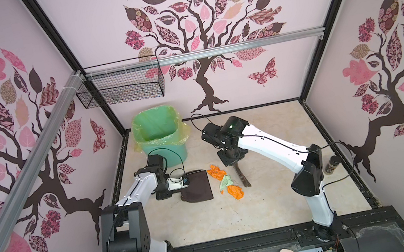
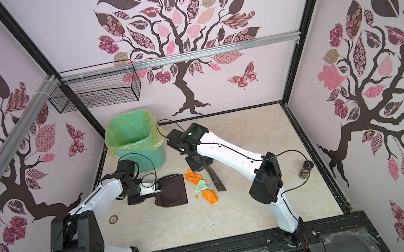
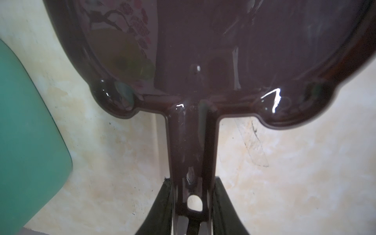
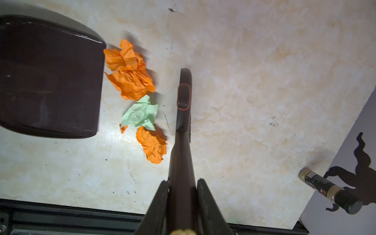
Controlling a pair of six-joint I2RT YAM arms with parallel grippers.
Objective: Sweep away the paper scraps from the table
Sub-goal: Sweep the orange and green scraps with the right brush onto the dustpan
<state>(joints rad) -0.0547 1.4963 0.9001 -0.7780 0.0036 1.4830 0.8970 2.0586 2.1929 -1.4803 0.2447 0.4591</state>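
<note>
At mid-frame in both top views, the paper scraps point(image 1: 226, 181) lie bunched on the table point(image 1: 266, 210). They are orange wads around a mint one, just beside the dustpan point(image 1: 196, 186) on their left, with the brush point(image 1: 243, 178) near on their right. The left gripper point(image 3: 192, 183) pinches the dustpan's handle, and the right gripper point(image 4: 183, 183) clamps the brush's handle. At the right, by the wall, stands a spice bottle point(image 1: 331, 164). Farther up, left of centre, sits the green bin point(image 1: 159, 137).
</note>
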